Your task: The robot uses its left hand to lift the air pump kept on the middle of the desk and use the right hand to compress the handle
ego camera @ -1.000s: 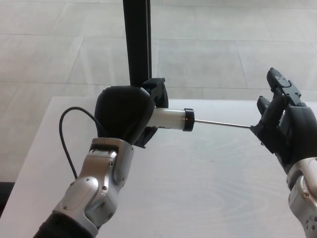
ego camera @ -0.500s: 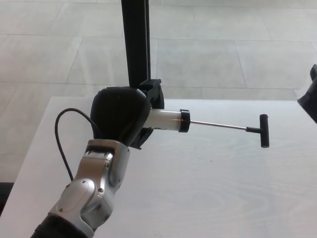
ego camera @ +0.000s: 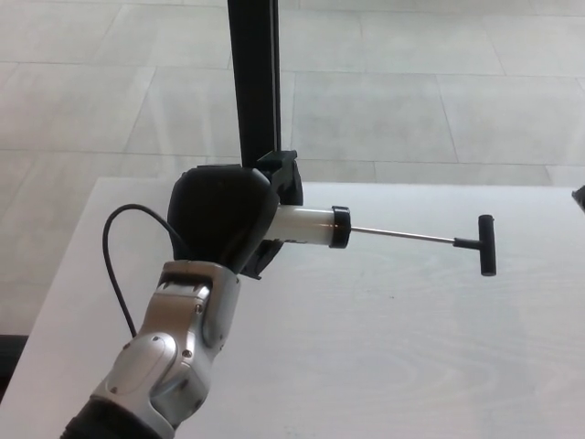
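Right hand (ego camera: 579, 197) has withdrawn from the handle (ego camera: 486, 245); only a dark sliver shows at the right edge, finger state cannot be told. Lower left: left hand (ego camera: 222, 215) stays clenched around the air pump (ego camera: 306, 225) body, held above the desk (ego camera: 384, 357), centre frame. Hose (ego camera: 114, 251) loops left. Rod is fully extended rightward, handle free. Judgement: compression not yet achieved; right hand must re-approach. Behind, a black post (ego camera: 254, 78) stands.
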